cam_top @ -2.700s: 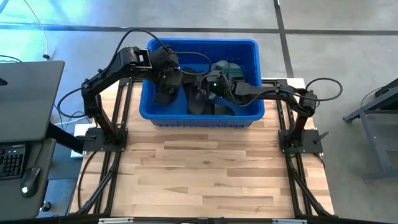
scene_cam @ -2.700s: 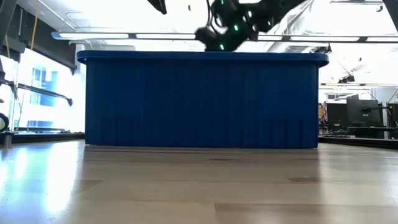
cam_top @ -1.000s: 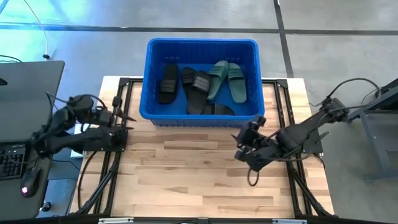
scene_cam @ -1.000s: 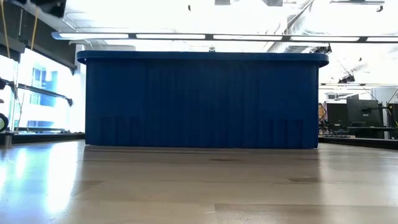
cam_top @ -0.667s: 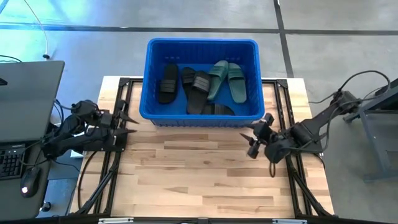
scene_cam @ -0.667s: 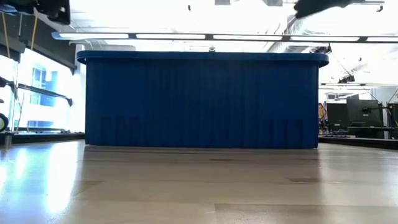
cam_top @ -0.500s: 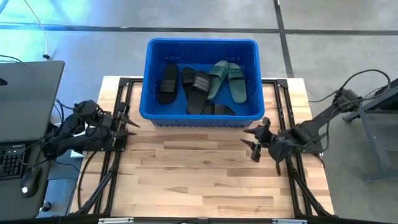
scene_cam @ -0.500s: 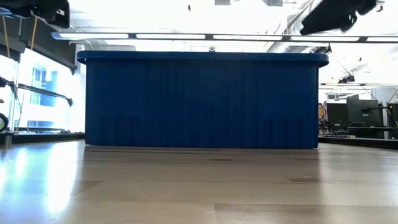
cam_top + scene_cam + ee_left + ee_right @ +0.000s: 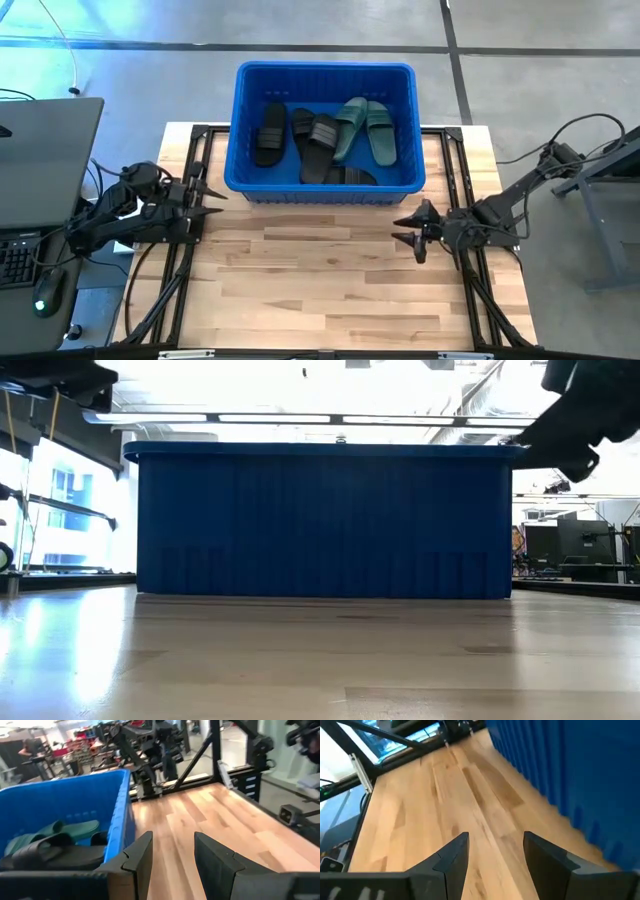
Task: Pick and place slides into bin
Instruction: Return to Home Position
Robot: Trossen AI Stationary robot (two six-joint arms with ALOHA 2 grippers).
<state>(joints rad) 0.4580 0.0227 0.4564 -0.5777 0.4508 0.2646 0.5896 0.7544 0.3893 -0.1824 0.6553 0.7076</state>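
The blue bin (image 9: pixel 325 125) stands at the table's far middle. Inside it lie black slides (image 9: pixel 268 133) (image 9: pixel 318 140) and two sage green slides (image 9: pixel 365 127), resting on the bin's floor and partly on each other. My left gripper (image 9: pixel 208 190) is open and empty at the table's left edge, near the bin's near left corner. My right gripper (image 9: pixel 412 231) is open and empty over the table's right part, nearer than the bin. The left wrist view shows the bin (image 9: pixel 65 805) with slides (image 9: pixel 50 845) inside.
Bare wooden tabletop (image 9: pixel 320 290) lies nearer than the bin. Black frame rails (image 9: pixel 185 250) run along both table sides. A desk with a keyboard (image 9: pixel 20 260) and mouse stands left of the table. The low view shows only the bin's near wall (image 9: pixel 325 520).
My right gripper has drawn back toward the table's right edge and turned, its fingers now pointing toward the table's left. My left gripper has shifted slightly at the left edge. The slides in the bin have kept still.
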